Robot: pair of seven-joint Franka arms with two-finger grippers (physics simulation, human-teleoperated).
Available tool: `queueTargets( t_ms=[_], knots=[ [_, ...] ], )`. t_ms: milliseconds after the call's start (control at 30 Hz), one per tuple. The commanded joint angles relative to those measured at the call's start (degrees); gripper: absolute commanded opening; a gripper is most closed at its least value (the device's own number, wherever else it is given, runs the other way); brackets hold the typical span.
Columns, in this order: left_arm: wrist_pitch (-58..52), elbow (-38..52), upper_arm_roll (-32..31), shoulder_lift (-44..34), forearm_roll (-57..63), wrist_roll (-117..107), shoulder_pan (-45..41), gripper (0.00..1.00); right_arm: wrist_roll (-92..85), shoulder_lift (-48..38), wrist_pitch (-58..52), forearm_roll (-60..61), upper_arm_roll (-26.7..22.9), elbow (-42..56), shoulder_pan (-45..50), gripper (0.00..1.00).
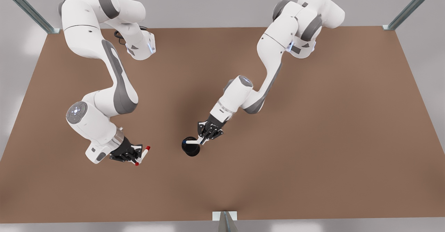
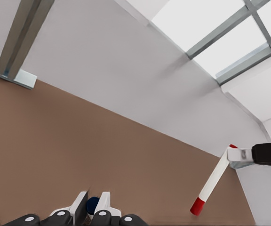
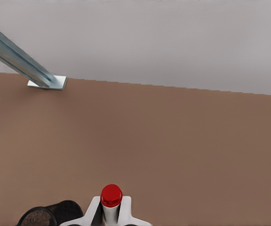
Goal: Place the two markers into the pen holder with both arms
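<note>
Standing near the middle of the brown bench (image 1: 313, 138), the pen holder (image 1: 191, 150) is a small black cup with its mouth open upward. Across this mouth lies the dark blue marker (image 1: 192, 142), with its blue end over the rim on the front view's left and its white barrel going to the right. I cannot tell if any part of it is already below the rim.

The left tool (image 1: 203, 140) comes from the arm on the front view's right and is closed on the barrel of this marker, just beside the holder. In the left wrist view the white fingertips (image 2: 81, 207) of the left tool (image 2: 92, 207) press on both sides of the blue cap (image 2: 93, 204).

The right tool (image 1: 138, 157) belongs to the arm on the front view's left. It grips the red marker (image 1: 143, 154), well apart from the holder, on the left. The marker is tilted, with one red end pointing to the far right and the other to the near left. In the right wrist view the red cap (image 3: 111, 194) stands between the fingers of the right tool (image 3: 111, 214), and the pen holder (image 3: 55, 214) shows to one side of it. The left wrist view also shows the red marker (image 2: 213, 181) hanging from the right tool (image 2: 239, 157) farther off.

Between the right tool and the holder the bench is bare. Wide bare surface also lies toward the near edge and toward the right edge. A metal bracket (image 1: 225, 216) sits at the middle of the near edge, and metal posts (image 1: 406, 11) rise at the far corners. Both arms bend over the far half of the bench.
</note>
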Motion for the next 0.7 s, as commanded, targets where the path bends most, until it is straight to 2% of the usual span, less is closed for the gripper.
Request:
queueTargets(
  t_ms=[0, 467, 500, 533, 567, 633, 667],
  knots=[
    [0.4, 0.2, 0.2, 0.7, 0.4, -3.5, 0.0, 0.21, 0.6, 0.1, 2.3, 0.6, 0.3, 0.0, 0.1, 0.25],
    [0.4, -0.4, 1.2, 2.9, 0.4, -1.0, -1.2, 0.21, 0.6, 0.7, 6.2, 0.6, 1.0, 0.0, 1.5, 0.25],
    [0.4, -0.3, 1.2, 3.0, 0.4, -0.7, -1.4, 0.34, 0.6, 0.7, 6.5, 0.6, 1.4, -0.1, 1.5, 0.25],
    [0.3, -0.1, 1.2, 3.3, 0.4, -0.7, -1.9, 0.76, 0.6, 0.7, 6.5, 0.6, 1.7, -0.1, 1.5, 0.25],
    [0.2, 0.0, 2.4, 3.7, 0.4, -0.8, -3.6, 1.0, 0.6, 0.7, 6.6, 0.6, 2.1, 0.0, 1.4, 0.25],
    [-0.4, 0.0, 4.2, 3.3, -0.1, -1.1, -5.1, 1.0, 0.6, 0.7, 6.6, 0.6, 2.3, 0.0, 1.5, 0.25],
    [-4.8, -0.5, 5.2, 1.6, -0.2, -1.1, -4.4, 1.0, 0.7, 0.7, 6.6, 0.6, 2.3, 0.0, 1.5, 0.25]
  ],
)
